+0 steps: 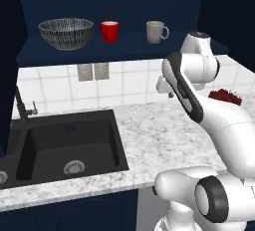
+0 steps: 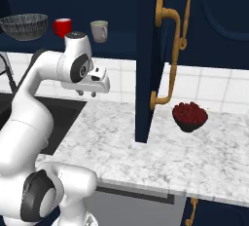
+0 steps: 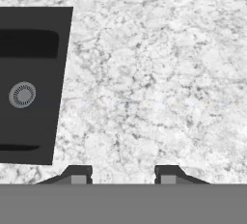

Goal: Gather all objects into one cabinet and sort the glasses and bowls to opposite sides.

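Observation:
On the shelf of the open navy cabinet (image 1: 124, 48) stand a wide black-and-white lined bowl (image 1: 66, 33) (image 2: 24, 26) at the left, a red cup (image 1: 110, 31) (image 2: 62, 27) beside it, and a beige-grey mug (image 1: 156, 32) (image 2: 99, 30) further right. The cabinet's door (image 2: 146, 59) stands swung out, with its brass handle (image 2: 168, 54) facing right. My gripper (image 3: 123, 175) (image 2: 87, 93) hangs over the marble counter below the shelf, pointing down. It is open with nothing between its fingers, well apart from the cups and bowl.
A black sink (image 1: 69, 145) (image 3: 29, 83) with a tap (image 1: 22, 105) lies left of the gripper. A dark red bowl of red bits (image 2: 190, 115) (image 1: 225, 95) sits on the counter (image 3: 154, 88) right of the open door. A closed cabinet door (image 2: 219, 15) hangs at the right.

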You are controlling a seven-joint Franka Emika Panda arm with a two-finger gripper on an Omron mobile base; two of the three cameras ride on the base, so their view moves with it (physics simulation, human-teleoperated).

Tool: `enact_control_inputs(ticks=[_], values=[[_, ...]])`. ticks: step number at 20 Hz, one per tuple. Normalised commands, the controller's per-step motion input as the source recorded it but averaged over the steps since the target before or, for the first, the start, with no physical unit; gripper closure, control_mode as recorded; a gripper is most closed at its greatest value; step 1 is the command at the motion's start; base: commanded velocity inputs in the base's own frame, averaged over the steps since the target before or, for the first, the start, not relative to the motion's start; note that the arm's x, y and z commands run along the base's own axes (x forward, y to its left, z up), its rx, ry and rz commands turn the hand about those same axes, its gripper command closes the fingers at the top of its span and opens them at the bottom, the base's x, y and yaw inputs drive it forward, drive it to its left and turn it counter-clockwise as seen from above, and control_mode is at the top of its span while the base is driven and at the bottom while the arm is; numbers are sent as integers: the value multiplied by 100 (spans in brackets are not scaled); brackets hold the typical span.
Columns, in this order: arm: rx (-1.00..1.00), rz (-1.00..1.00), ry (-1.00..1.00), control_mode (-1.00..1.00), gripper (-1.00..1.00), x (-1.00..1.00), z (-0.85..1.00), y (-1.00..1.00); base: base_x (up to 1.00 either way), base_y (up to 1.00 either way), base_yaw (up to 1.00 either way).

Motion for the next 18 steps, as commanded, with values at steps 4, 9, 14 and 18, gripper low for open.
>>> enact_control_inputs(ticks=[4,9,14,18], values=[[0,0,0,100,-100,0,0,0,0,0,0],[0,0,0,100,-100,0,0,0,-64,0,0],[0,0,0,100,-100,0,0,0,-100,2,-1],[0,0,0,100,-100,0,0,0,-100,9,-5]])
